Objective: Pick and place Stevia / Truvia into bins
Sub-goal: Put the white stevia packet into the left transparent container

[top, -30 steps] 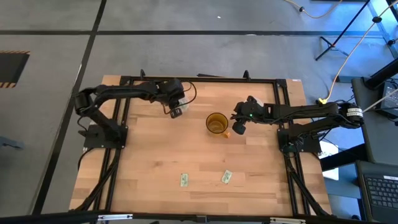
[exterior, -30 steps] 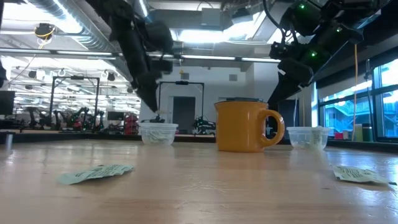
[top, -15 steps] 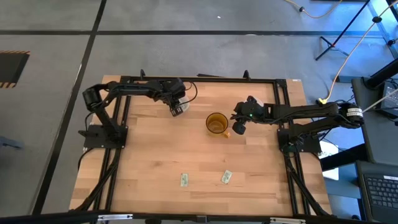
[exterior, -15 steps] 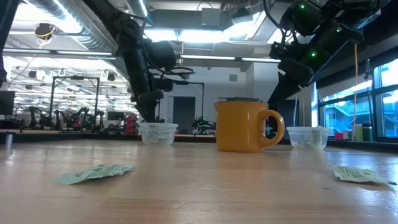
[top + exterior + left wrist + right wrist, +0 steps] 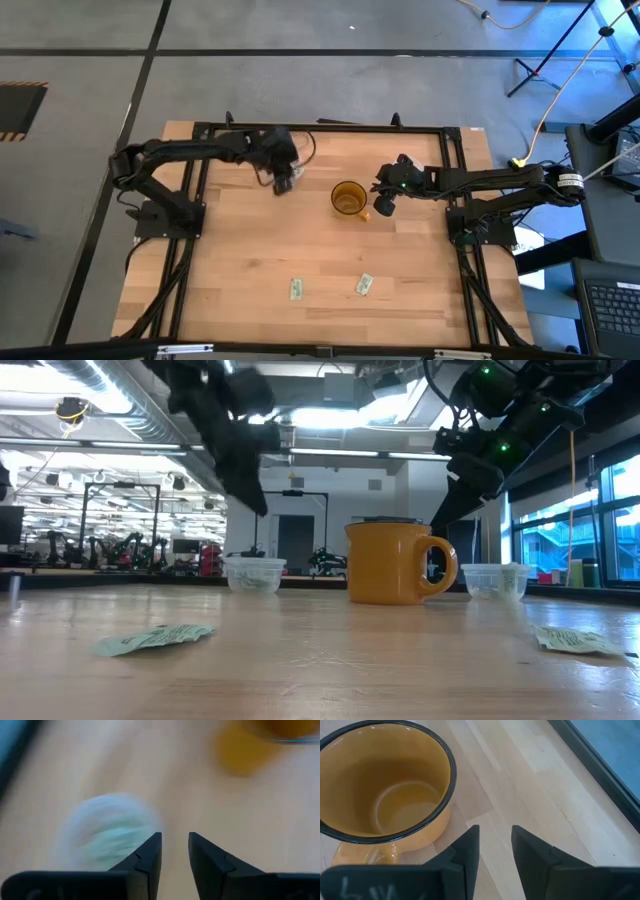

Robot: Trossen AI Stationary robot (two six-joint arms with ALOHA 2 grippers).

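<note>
Two white-and-green Stevia packets (image 5: 297, 289) (image 5: 365, 285) lie flat on the table near its front; they also show in the low view (image 5: 155, 638) (image 5: 575, 641). One clear cup (image 5: 253, 573) stands at the far left and holds greenish-white packets in the left wrist view (image 5: 107, 832). The other clear cup (image 5: 494, 579) stands right of the yellow mug (image 5: 348, 198). My left gripper (image 5: 283, 185) hangs above the left cup, its fingers (image 5: 150, 855) a narrow gap apart and empty. My right gripper (image 5: 383, 205) waits beside the mug, slightly open and empty (image 5: 495, 850).
The yellow mug (image 5: 392, 563) stands empty between the two cups, its handle toward my right gripper. Black frame rails (image 5: 320, 128) run along the table's far edge and sides. Bare wood lies between the mug and the two packets.
My left gripper has dipped down toward the left cup's rim and then risen well above it, shifting a little sideways. The cups, mug and both packets on the table have kept still.
</note>
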